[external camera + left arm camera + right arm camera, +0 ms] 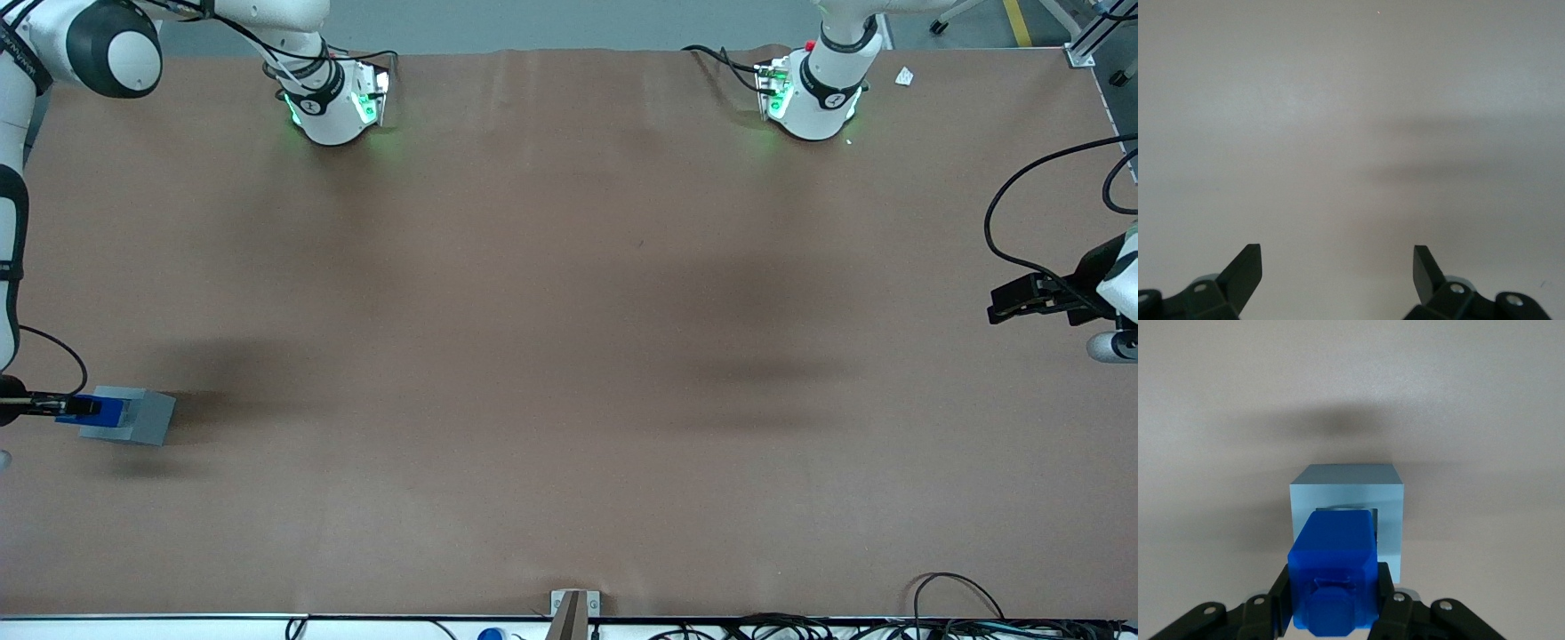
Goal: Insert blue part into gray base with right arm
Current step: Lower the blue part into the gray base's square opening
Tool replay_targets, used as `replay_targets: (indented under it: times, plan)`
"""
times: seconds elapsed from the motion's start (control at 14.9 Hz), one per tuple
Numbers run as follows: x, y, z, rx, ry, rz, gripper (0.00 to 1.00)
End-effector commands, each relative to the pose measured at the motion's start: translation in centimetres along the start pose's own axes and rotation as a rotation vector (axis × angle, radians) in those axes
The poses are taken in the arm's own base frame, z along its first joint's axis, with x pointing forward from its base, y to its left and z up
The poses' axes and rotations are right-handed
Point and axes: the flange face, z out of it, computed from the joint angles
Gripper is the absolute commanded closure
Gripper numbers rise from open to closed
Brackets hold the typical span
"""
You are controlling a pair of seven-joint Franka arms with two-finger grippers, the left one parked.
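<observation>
The gray base sits on the brown table at the working arm's end, fairly near the front camera. My right gripper is shut on the blue part and holds it against the base's open side. In the right wrist view the blue part is clamped between the black fingers, and its leading end sits at the mouth of the recess in the gray base. How deep the part sits in the recess is hidden.
The two arm pedestals stand at the table's edge farthest from the front camera. The parked arm's gripper hangs over the other end of the table. Cables lie along the near edge.
</observation>
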Motion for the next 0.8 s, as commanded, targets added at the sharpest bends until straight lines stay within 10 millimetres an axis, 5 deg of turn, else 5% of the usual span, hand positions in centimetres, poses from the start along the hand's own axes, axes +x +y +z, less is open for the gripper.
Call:
replay_targets:
  times: [0.0, 0.74]
  plan:
    - [0.19, 0.23, -0.26, -0.009, -0.004, -0.020, 1.00]
    - [0.32, 0.61, 0.67, -0.007, -0.004, 0.026, 1.00]
